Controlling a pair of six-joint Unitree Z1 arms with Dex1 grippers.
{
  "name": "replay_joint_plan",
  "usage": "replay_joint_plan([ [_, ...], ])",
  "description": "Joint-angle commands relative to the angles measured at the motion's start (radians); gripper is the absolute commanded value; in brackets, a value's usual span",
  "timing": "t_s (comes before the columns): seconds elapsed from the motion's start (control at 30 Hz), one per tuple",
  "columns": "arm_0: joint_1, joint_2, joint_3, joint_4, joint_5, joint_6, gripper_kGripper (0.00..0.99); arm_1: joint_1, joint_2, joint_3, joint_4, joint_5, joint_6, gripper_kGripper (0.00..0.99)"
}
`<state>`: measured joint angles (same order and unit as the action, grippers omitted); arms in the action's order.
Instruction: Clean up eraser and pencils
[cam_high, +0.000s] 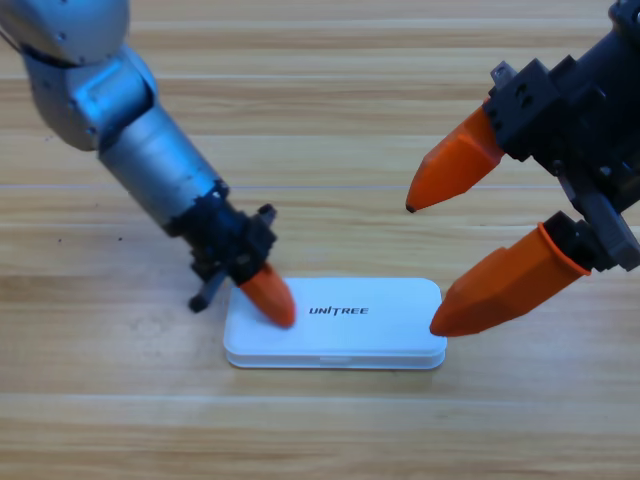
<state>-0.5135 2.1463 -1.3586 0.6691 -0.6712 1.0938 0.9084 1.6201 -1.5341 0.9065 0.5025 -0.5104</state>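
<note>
Two grippers – left gripper (268, 298) pressing the white case (335, 322) lid, its jaws together; right gripper (432, 262) jaws apart. Too much pressure could skid the case across the worktop (320, 430).

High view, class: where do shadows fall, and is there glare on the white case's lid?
High view: soft, even light; a faint shadow lies on the table just under the case front edge and beside the left tool, which rests on the lid's left end; no strong glare, the lid's lettering reads clearly; the right tool, large at the edge, looks sharp.
</note>
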Motion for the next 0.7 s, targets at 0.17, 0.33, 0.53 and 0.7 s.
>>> replay_joint_plan([
  [0.17,-0.01,-0.45,0.035,0.187,0.038,-0.023,0.0,-0.008,0.003,0.02,-0.015,-0.007,0.018,0.985],
  [0.33,-0.01,-0.631,0.084,0.227,0.036,-0.022,0.0,-0.008,0.001,0.02,-0.015,-0.009,0.021,0.985],
  [0.53,-0.01,-0.735,0.165,0.227,0.039,0.009,0.411,-0.008,0.001,0.02,-0.015,-0.018,0.023,0.985],
  [0.7,-0.01,-0.715,0.184,0.221,0.058,-0.002,0.99,-0.006,0.001,0.02,-0.015,-0.022,0.024,0.985],
])
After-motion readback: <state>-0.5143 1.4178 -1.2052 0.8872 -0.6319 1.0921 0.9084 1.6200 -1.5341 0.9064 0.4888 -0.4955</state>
